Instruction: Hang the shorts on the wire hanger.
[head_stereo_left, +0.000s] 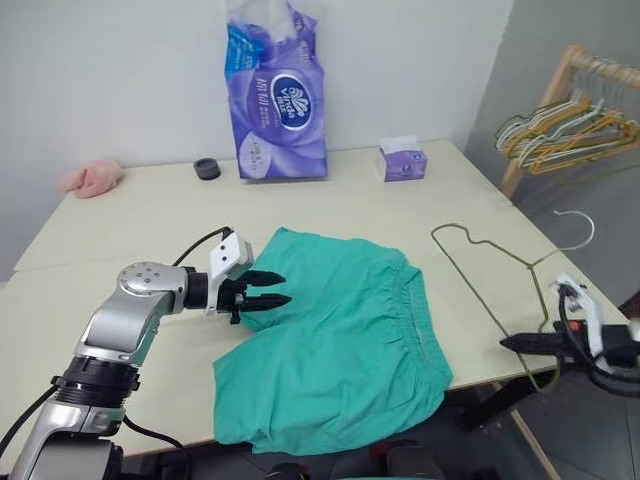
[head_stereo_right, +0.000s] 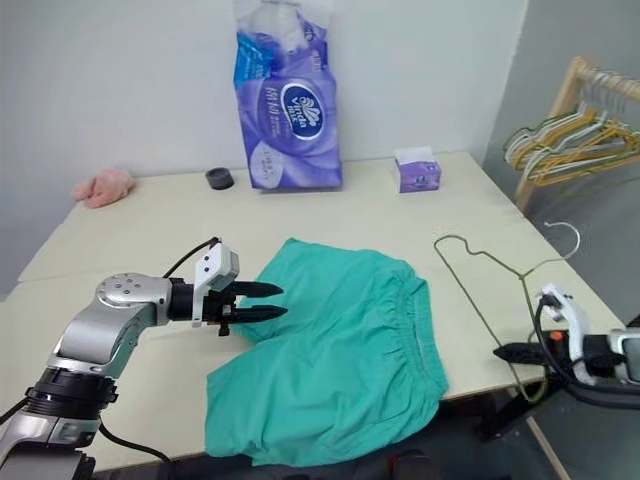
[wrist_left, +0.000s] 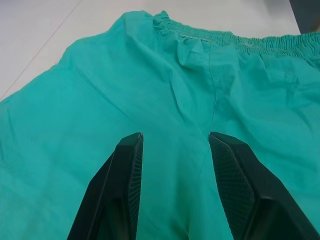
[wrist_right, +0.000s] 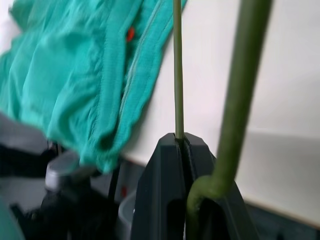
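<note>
- The teal shorts (head_stereo_left: 335, 335) lie flat on the desk (head_stereo_left: 120, 220); soft, limp fabric, best pinched at the elastic waistband.
- Left claw (head_stereo_left: 272, 287) hovers half-open over one leg.
- Right claw (head_stereo_left: 512, 343) is clamped on the light, springy wire hanger (head_stereo_left: 495, 265) at the desk's right edge.
- The purple tissue pack's (head_stereo_left: 277, 95) writing reads "Vinda".
</note>
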